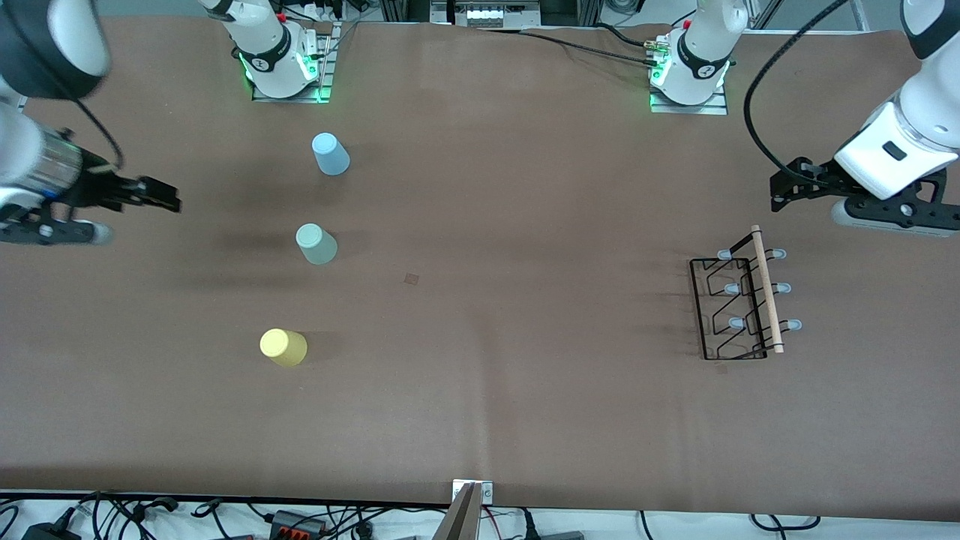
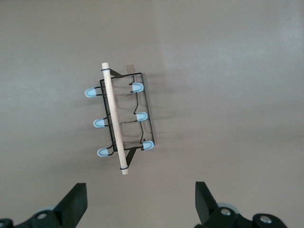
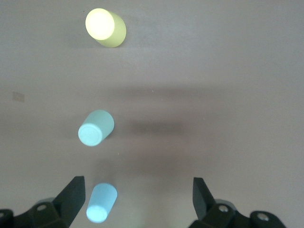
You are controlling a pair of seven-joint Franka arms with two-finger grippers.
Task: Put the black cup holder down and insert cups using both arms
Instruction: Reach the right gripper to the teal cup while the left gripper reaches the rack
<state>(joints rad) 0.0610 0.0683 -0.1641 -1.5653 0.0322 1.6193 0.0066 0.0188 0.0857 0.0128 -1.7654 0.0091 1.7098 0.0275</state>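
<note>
Waiting untouched toward the left arm's end of the table (image 1: 480, 420), the black cup holder (image 1: 739, 304) holds no cups. Well apart from it stand the light blue cup (image 1: 331, 154), grey-green cup (image 1: 316, 244) and yellow cup (image 1: 283, 347). The left gripper (image 1: 784, 187) hovers near the holder and the right gripper (image 1: 161, 196) near the cups, both open and empty, so seemingly nothing is done yet.

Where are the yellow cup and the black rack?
yellow cup (image 1: 283, 347), front view, on its flat upturned bottom.
black cup holder (image 1: 766, 291), front view, on the middle of its wooden handle.
</note>
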